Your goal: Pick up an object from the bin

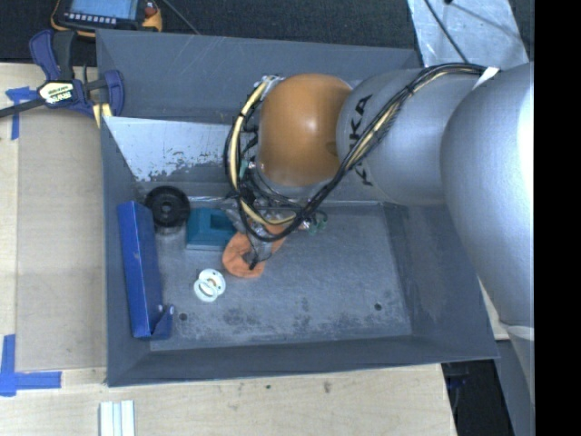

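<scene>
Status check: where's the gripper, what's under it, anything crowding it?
Gripper low, over orange flat piece. Teal block close beside it. Small white ring just below, apart.

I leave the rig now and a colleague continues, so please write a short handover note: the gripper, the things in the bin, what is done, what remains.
Gripper: low in the bin, directly over the flat orange piece; no hold is visible.
Things: teal block just beside the gripper, toward the view's left; black-capped jar beyond it; small white ring-like piece nearer the front; long blue bar along the left wall.
Done: the arm is down at the orange piece.
Left: grasp one thing and lift it out.
</scene>
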